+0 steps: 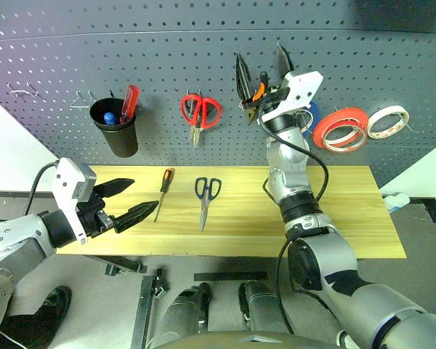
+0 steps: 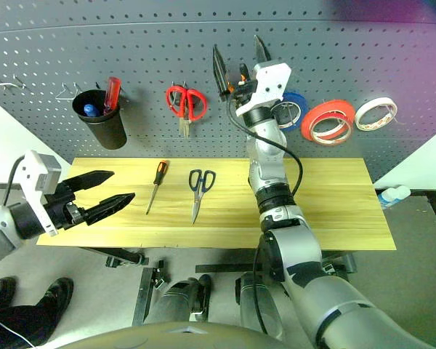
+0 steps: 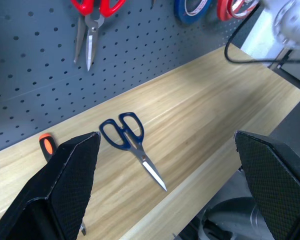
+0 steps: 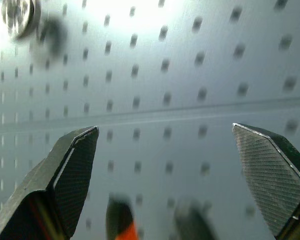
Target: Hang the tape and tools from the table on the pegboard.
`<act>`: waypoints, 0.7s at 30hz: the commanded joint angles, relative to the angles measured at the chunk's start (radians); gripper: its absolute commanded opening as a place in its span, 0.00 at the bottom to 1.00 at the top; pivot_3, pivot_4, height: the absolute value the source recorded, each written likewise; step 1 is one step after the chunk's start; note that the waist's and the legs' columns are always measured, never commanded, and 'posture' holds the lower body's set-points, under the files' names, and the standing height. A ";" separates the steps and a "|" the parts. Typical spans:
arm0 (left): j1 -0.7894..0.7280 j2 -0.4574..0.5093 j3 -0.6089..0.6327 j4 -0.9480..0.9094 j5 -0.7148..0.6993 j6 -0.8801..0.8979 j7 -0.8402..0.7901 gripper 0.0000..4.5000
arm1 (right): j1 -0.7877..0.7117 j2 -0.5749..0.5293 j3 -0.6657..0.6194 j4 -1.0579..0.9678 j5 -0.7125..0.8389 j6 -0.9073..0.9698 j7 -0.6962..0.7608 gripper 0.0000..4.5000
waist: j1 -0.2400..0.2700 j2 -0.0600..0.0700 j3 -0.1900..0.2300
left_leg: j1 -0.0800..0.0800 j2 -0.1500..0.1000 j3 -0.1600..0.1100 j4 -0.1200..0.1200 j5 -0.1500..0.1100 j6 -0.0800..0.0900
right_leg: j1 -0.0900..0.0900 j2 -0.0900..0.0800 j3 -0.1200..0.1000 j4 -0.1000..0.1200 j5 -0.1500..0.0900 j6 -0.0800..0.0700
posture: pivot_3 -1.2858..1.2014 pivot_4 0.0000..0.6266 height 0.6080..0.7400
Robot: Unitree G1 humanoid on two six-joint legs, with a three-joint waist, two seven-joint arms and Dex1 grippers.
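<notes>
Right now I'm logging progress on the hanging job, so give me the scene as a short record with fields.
on table: blue-handled scissors; orange-black screwdriver, lying apart on the table
on pegboard: red-orange tape, pliers, blue tape, white tape, red scissors, black cup on the pegboard
left gripper: open, empty, near the table's left end
right gripper: open, empty, raised at the pegboard by the pliers
left to hang: scissors, screwdriver

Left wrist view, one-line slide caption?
Open left gripper points toward blue-handled scissors on the table.
</notes>
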 commanded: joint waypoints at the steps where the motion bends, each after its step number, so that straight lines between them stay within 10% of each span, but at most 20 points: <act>1: -0.018 -0.006 -0.008 0.006 0.010 -0.026 -0.005 1.00 | 0.012 -0.020 -0.021 -0.141 0.125 0.111 0.085 0.99 | 0.000 0.000 0.000 | 0.000 0.000 0.000 0.000 0.000 0.000 | 0.000 0.000 0.000 0.000 0.000 0.000 | 0.49 0.32 1.00; 21: -0.164 -0.142 -0.239 0.183 0.200 -0.185 -0.046 1.00 | 0.429 -0.525 -0.033 -0.565 0.423 0.811 0.647 0.99 | -0.007 0.000 0.000 | -0.003 0.003 0.002 0.002 -0.002 0.002 | 0.000 -0.001 -0.001 -0.004 0.000 0.001 | 0.42 0.30 1.00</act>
